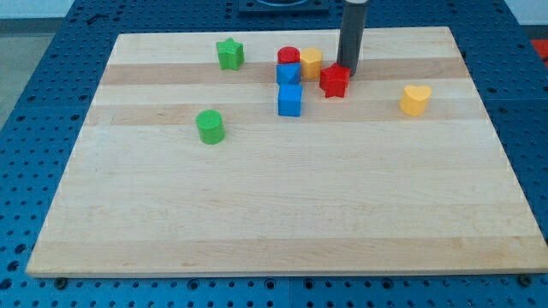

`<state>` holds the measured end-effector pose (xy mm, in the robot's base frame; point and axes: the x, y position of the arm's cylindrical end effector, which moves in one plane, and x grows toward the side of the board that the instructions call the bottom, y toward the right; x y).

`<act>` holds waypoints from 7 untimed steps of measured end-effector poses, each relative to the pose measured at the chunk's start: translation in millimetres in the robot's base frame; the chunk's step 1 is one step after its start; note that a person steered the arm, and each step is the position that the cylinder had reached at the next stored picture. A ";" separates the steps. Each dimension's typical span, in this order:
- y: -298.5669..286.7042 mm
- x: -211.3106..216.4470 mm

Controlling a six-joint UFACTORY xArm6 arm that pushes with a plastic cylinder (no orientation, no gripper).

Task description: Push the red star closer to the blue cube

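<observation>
The red star (334,81) lies on the wooden board (282,205) near the view's top, a little right of the centre. My tip (349,71) touches its upper right side. The blue cube (290,100) sits to the star's lower left, a short gap away. A second blue block (288,74) stands just above the cube.
A red cylinder (289,56) and a yellow block (311,62) sit together left of my rod. A green star (229,54) is at the top left, a green cylinder (210,127) at the middle left, and a yellow heart (415,99) at the right.
</observation>
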<state>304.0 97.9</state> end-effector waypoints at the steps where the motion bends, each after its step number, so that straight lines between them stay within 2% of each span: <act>1: -3.3 14.3; 4: -10.9 63.0; 7: -12.6 39.0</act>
